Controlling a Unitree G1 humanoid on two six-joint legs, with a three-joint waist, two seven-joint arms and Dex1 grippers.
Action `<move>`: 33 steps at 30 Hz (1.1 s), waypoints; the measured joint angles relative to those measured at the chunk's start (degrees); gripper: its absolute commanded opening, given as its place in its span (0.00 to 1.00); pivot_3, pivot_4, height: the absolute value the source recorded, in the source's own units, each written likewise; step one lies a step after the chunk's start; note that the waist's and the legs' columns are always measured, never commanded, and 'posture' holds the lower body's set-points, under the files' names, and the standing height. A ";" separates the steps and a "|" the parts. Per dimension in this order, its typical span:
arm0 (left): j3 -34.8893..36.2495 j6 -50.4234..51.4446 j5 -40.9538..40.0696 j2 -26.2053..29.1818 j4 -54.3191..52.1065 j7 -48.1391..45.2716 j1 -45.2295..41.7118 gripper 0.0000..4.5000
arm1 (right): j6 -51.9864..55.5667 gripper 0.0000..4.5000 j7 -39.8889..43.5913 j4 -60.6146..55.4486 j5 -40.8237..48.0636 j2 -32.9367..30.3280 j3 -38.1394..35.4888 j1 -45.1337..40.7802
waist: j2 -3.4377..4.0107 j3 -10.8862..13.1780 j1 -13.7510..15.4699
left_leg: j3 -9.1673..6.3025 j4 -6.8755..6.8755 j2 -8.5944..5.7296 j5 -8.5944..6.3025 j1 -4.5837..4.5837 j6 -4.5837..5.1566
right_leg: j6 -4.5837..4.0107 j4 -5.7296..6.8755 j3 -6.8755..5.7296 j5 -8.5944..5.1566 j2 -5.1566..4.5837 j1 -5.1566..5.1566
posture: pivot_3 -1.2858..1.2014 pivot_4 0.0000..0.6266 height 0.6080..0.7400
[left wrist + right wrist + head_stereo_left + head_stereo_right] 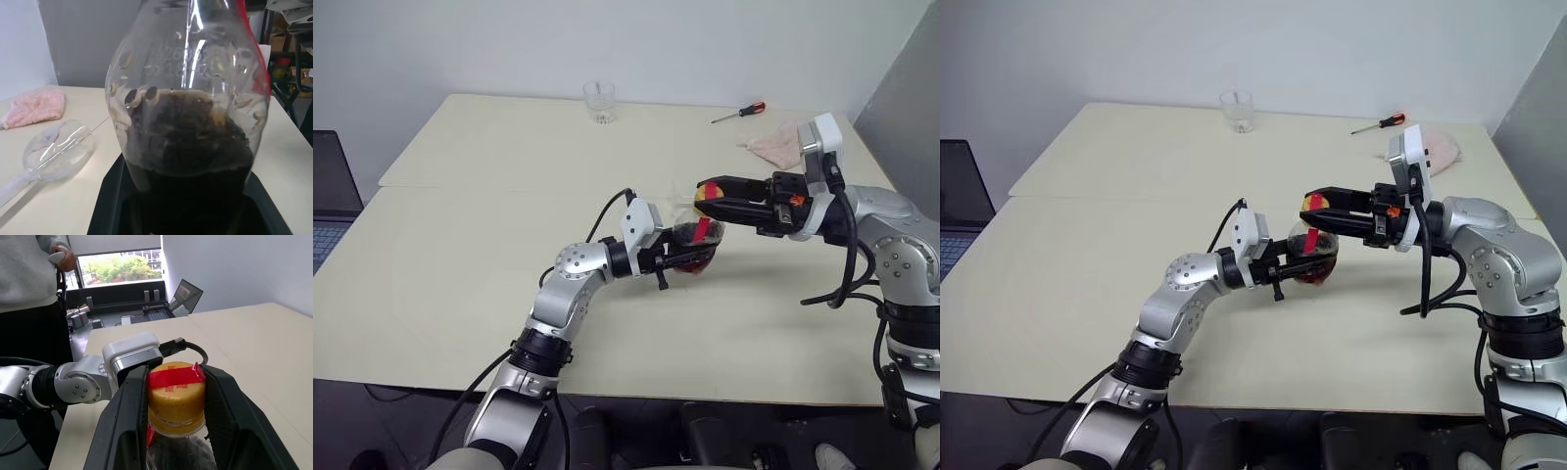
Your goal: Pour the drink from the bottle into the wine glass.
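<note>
The bottle (697, 243) stands roughly upright over the middle of the table, round and clear with a red label strip. The dark drink (190, 156) fills its lower part. My left gripper (690, 257) reaches in from the left and is shut on the bottle's body. My right gripper (708, 198) comes in level from the right and is shut on the yellow cap (176, 399), one black finger on each side. The wine glass (56, 152) lies on its side on the table just beyond the bottle, and it looks empty.
A short clear tumbler (599, 101) stands at the table's far edge. A red-handled screwdriver (740, 113) and a pink cloth (778, 145) lie at the far right. A laptop (328, 201) sits off the table's left. A person (29, 269) stands behind my left arm.
</note>
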 measured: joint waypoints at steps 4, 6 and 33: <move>-0.36 0.07 0.19 0.04 0.16 0.01 0.04 0.24 | 0.78 0.50 0.04 -1.09 -0.33 -0.91 0.03 0.19 | 0.00 0.00 0.00 | 0.00 0.00 0.00 0.00 0.00 0.00 | 0.00 0.00 0.01 0.00 0.00 0.00 | 0.52 0.24 1.00; -0.39 0.36 0.66 0.32 1.12 0.06 0.24 0.24 | 0.78 0.67 0.12 -1.92 -0.30 -0.95 0.02 0.18 | 0.01 0.00 -0.05 | -0.01 0.00 0.00 0.00 0.00 0.00 | 0.02 0.00 0.00 -0.01 0.01 0.00 | 0.52 0.24 1.00; -0.31 0.31 1.33 -0.41 2.52 1.58 0.98 0.24 | 12.09 1.00 -35.02 -18.01 -1.72 11.22 -1.20 0.52 | 0.01 -0.01 -0.03 | -0.02 0.00 0.03 0.00 -0.03 0.00 | 0.01 0.02 0.07 -0.01 0.00 -0.02 | 0.52 0.24 1.00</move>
